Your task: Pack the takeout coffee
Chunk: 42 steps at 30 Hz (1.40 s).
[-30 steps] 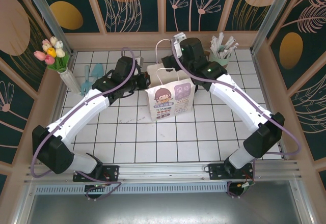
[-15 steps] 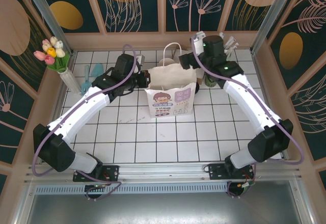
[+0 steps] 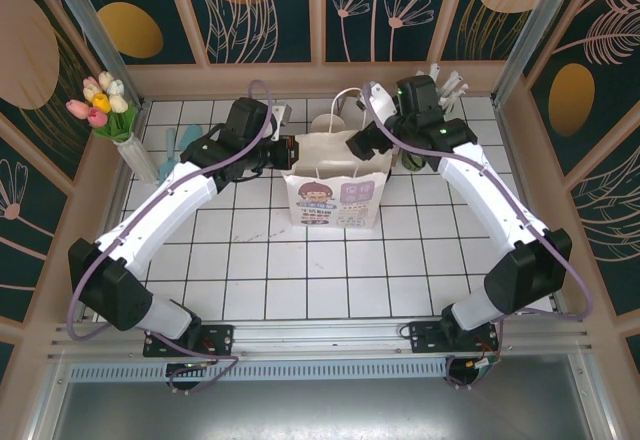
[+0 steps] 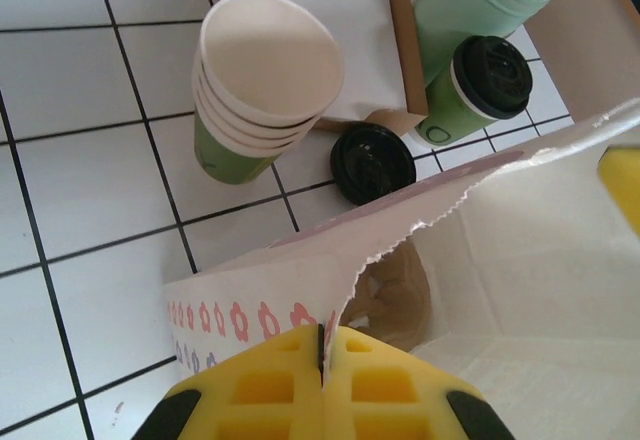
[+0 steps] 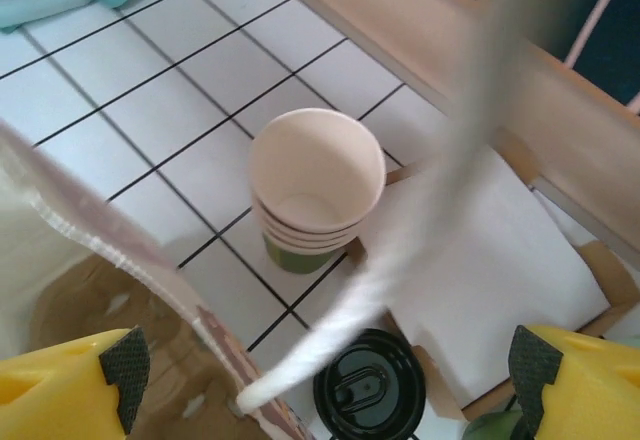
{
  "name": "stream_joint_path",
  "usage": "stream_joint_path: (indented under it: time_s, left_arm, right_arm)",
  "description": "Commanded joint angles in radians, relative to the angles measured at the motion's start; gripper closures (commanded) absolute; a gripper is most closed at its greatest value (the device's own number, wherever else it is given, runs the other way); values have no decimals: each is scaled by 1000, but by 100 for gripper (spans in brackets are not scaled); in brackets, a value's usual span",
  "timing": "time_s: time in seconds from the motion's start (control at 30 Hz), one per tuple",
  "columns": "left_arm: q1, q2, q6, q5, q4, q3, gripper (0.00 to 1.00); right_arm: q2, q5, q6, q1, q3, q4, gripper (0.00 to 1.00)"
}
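White paper bag stands upright, mouth open, on the white tiled table. Left gripper: yellow pads pressed together on the bag's left rim, with the paper edge pinched between them. Right gripper: fingers spread wide over the bag's back rim near the right corner, nothing between them. A blurred bag handle crosses its wrist view. Takeout coffee: dark-green cup with black lid on, upright on the tiles outside the bag, just past its back right corner. The mint-green cup of straws is touching it or just beside it, I cannot tell which, on the side away from the bag. A loose black lid lies flat on the tiles just behind the bag's back rim. A stack of cream-white paper cups stands upright behind the bag, left of that lid. A brown tray holding white napkins lies farther behind the bag than the lid and stack. A brown molded cup carrier inside the bag shows through the open mouth. A vase of tulips stands well off to the bag's left.
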Motion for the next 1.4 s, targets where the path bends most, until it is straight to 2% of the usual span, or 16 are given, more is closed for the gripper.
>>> stream_joint_path:
  time_s: [0.0,0.1,0.23,0.3,0.37,0.43,0.53,0.67,0.8,0.9,0.97,1.03,1.07,1.17,1.3,1.37]
  left_arm:
    - [12,15,64,10,-43,61,100]
    - [12,31,108,18,-71,95,100]
    - [47,62,141,57,-126,164,100]
    - [64,77,144,104,-154,217,100]
    - [67,96,162,117,-177,266,93]
    - [67,130,186,169,-207,302,90]
    - [67,185,172,230,-201,304,93]
    - [69,246,169,223,-205,334,90]
    - [86,283,175,193,-238,430,78]
    - [87,254,170,174,-223,445,61]
    - [89,193,163,132,-185,398,41]
    - [93,119,122,38,-137,319,14]
    - [99,86,103,-4,-116,284,5]
    - [118,-22,33,-150,-61,180,1]
    - [123,-152,-66,-472,-26,63,1]
    - [124,-210,-100,-574,0,5,1]
  right_arm:
    - [-20,-144,-129,-40,21,-98,7]
    - [44,-89,-138,-41,65,-131,10]
    - [104,-222,-199,-41,157,-296,27]
    - [85,-281,-203,-39,147,-302,40]
    - [59,-329,-166,-38,138,-291,67]
    - [56,-333,-103,-33,137,-302,74]
    - [75,-301,-24,-6,116,-352,75]
    - [107,-154,81,48,90,-372,76]
    - [135,-99,179,64,165,-412,73]
    - [122,-40,246,83,184,-412,76]
    - [114,-12,292,91,184,-417,79]
    - [102,12,349,97,177,-416,82]
    - [96,25,376,97,175,-413,84]
    - [86,61,480,98,186,-404,91]
    - [90,67,578,106,229,-448,95]
    - [81,83,613,111,236,-451,96]
